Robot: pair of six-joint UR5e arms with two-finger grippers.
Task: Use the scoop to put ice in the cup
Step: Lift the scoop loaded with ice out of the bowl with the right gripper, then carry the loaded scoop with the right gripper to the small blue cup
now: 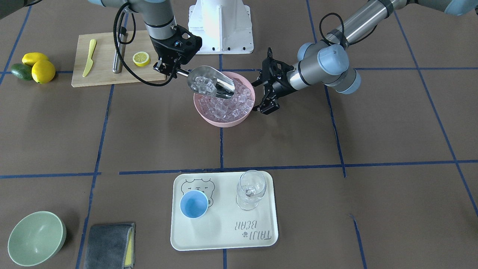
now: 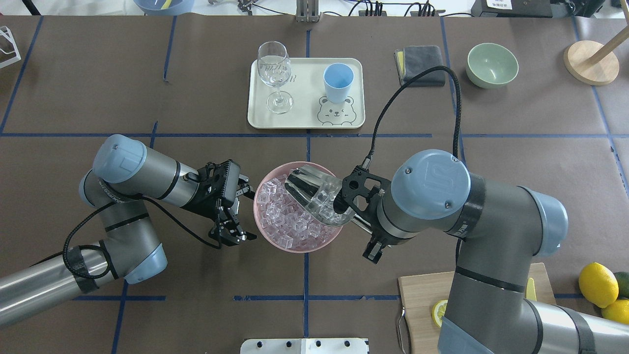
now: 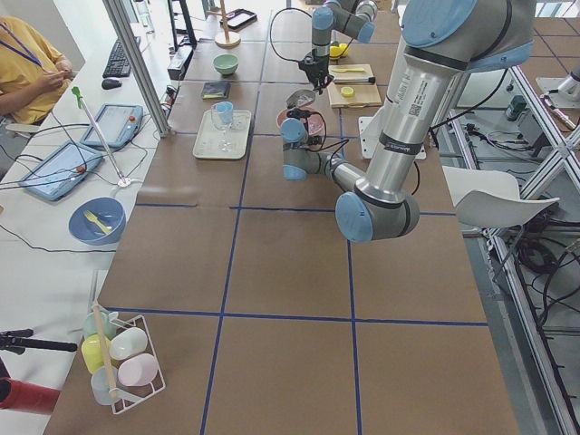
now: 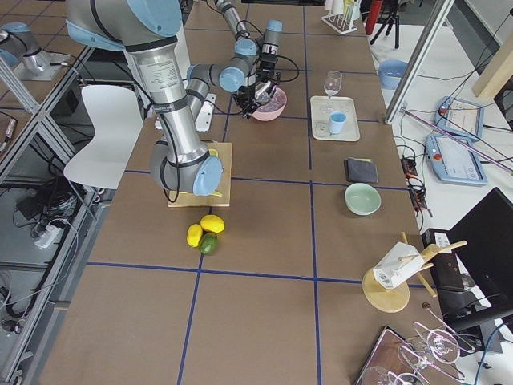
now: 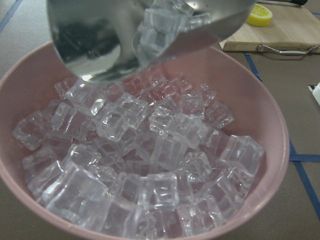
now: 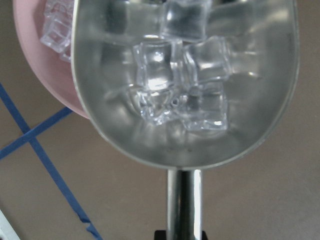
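Right gripper (image 1: pixel 168 69): we see it clamped on the thin rod handle of the shiny steel scoop (image 1: pixel 211 83), which it holds tilted above the pink round bowl (image 1: pixel 224 123).
Scoop load: several clear ice cubes (image 6: pixel 175 85) lie in its trough, and a heap more fills the bowl.
Left gripper (image 2: pixel 242 215): its fingers are spread wide, holding nothing, just beside the bowl's rim.
Light-blue cup (image 1: pixel 194 204): we find it upright on the cream tray (image 1: pixel 224 236), well apart from the bowl, near a clear stemmed glass (image 1: pixel 252 188).
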